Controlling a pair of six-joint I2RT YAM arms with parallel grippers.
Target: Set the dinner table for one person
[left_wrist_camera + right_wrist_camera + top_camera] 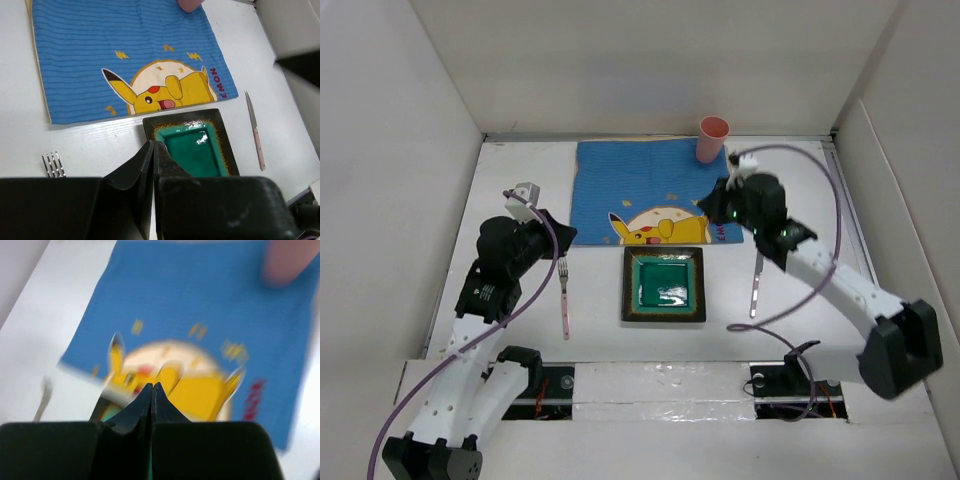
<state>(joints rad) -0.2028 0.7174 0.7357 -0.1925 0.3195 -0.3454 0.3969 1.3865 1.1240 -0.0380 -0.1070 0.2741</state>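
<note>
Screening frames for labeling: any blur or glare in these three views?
Right wrist: heavy motion blur over the placemat and pink cup. Left wrist: sharp, small glare spot on the green plate. Top external: sharp, even light, faint glare on the same plate.

The placemat and pink cup are smeared by blur in the right wrist view. Left of the plate, the handle of the fork is hidden behind the left end effector.

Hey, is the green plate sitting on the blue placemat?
No, the plate rests on the bare white table, just nearer than the placemat.
</note>
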